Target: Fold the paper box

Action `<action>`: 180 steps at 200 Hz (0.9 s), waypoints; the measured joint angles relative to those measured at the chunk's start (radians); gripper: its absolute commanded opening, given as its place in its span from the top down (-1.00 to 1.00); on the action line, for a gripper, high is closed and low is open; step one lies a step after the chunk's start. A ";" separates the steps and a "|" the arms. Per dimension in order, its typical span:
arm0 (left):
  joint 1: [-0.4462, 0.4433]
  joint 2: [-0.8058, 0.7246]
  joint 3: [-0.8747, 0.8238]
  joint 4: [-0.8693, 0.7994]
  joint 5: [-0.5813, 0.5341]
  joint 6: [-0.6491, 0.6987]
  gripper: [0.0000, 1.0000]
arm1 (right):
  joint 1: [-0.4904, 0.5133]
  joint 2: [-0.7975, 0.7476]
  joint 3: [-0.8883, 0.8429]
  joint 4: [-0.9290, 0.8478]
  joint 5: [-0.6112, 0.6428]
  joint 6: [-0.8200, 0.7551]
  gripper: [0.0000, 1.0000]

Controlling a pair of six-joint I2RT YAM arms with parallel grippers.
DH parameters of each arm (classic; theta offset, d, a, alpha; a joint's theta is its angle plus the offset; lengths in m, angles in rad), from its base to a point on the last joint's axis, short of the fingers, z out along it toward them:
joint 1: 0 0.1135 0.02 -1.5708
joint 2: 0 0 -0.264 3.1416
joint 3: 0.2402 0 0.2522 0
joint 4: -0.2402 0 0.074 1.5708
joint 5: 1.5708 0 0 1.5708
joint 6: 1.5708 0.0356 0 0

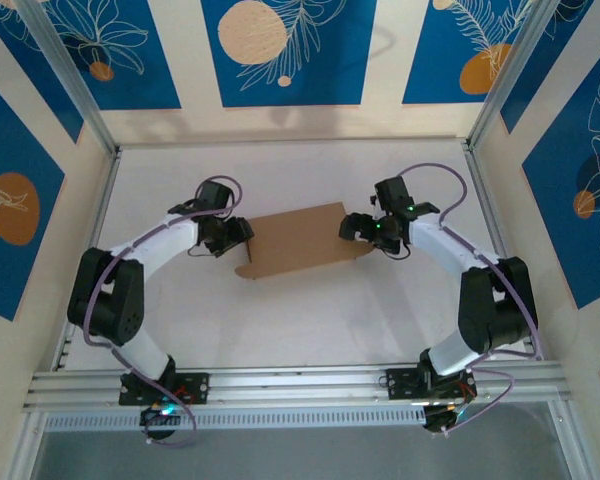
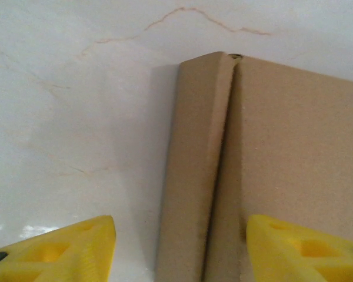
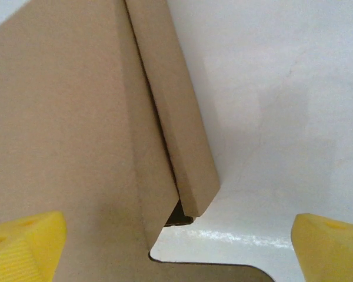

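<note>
The left arm point(image 1: 130, 290) rises from its base at 7 o'clock, elbow bent out toward 9, forearm angling to 2. The left end effector point(image 1: 238, 232) points to 3 o'clock, its fingers point(image 2: 76, 247) parted. The right arm point(image 1: 490, 300) mirrors this from 5 o'clock. The right end effector point(image 1: 352, 226) points to 9, its fingers point(image 3: 23, 241) likewise parted.

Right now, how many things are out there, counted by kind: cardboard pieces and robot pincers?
paper box: 1
pincers: 2 (left pincer, right pincer, both open)
Total: 3
</note>
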 measured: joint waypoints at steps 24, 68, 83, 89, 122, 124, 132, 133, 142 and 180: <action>-0.001 0.027 0.024 -0.005 -0.014 0.027 -0.20 | -0.039 0.003 0.005 0.035 -0.069 -0.026 -0.96; -0.002 0.069 0.032 0.009 -0.013 0.055 -0.08 | -0.071 0.139 0.045 0.097 -0.179 -0.051 -0.69; -0.002 0.073 0.032 0.014 -0.014 0.063 -0.01 | -0.075 0.198 0.063 0.100 -0.190 -0.052 -0.62; -0.002 0.074 0.032 0.017 -0.013 0.066 0.02 | -0.076 0.222 0.067 0.101 -0.191 -0.051 -0.59; -0.003 0.091 0.039 0.036 -0.002 0.077 0.23 | -0.079 0.280 0.082 0.105 -0.219 -0.042 -0.17; -0.003 0.091 0.039 0.039 -0.002 0.077 0.24 | -0.078 0.280 0.084 0.105 -0.220 -0.039 -0.15; -0.003 0.094 0.039 0.048 0.001 0.077 0.26 | -0.076 0.282 0.087 0.106 -0.225 -0.043 -0.08; -0.003 0.095 0.039 0.049 0.001 0.076 0.27 | -0.076 0.283 0.088 0.106 -0.225 -0.045 -0.08; -0.003 0.097 0.039 0.056 0.005 0.078 0.31 | -0.072 0.285 0.093 0.105 -0.230 -0.042 -0.07; 0.000 0.100 0.039 0.079 0.014 0.096 0.41 | -0.075 0.274 0.092 0.092 -0.232 -0.053 -0.52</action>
